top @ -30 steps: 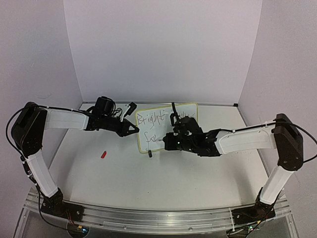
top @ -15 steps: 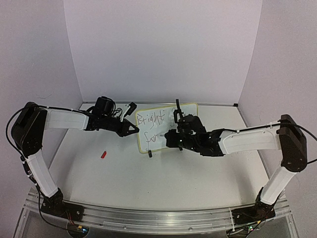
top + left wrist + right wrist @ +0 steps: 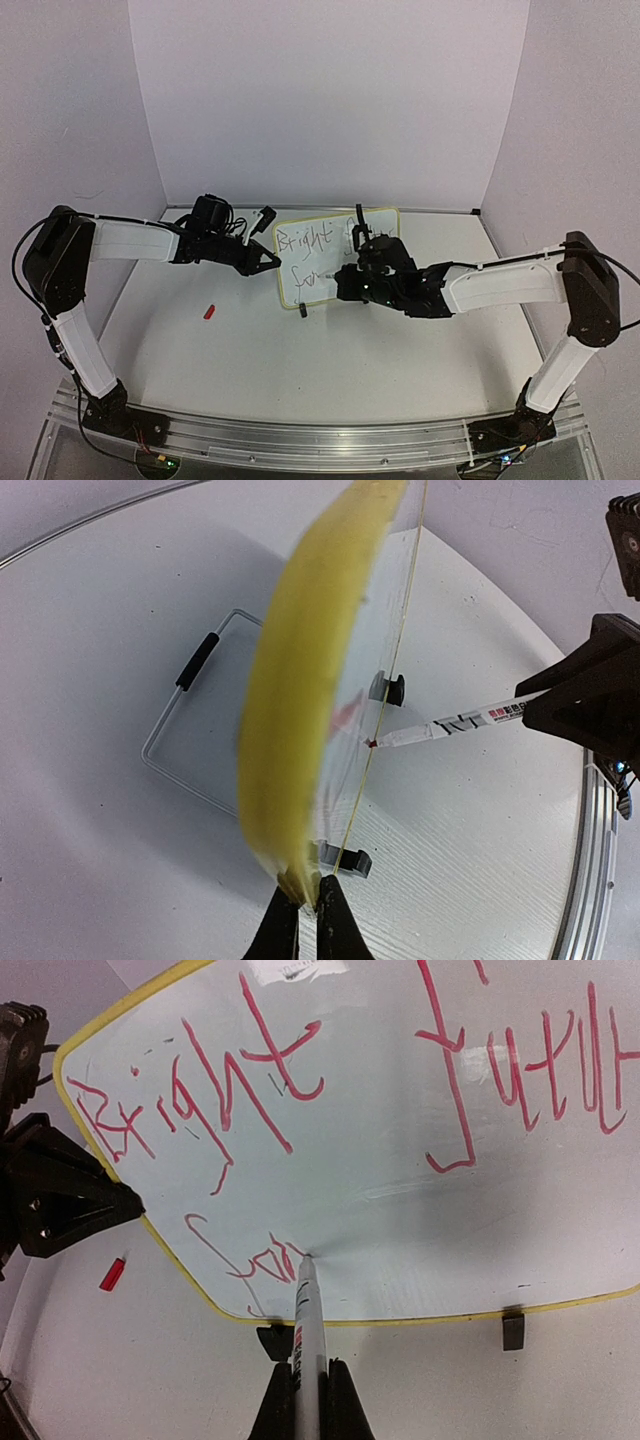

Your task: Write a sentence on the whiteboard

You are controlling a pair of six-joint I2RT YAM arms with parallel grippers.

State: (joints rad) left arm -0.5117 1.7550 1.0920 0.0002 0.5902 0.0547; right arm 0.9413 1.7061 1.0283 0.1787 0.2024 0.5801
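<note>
Left pincer (image 3: 300,908) clenches the yellow left rim of the whiteboard (image 3: 312,262), which stands upright mid-table. Its red sentence (image 3: 303,240) reads roughly "Bright futur / for". The marker (image 3: 305,1310), tip touching the lower line, sits grasped in the right pincer (image 3: 305,1380). Too hard a push could tilt the board or slip it from the clamp, skewing the next letters.
</note>
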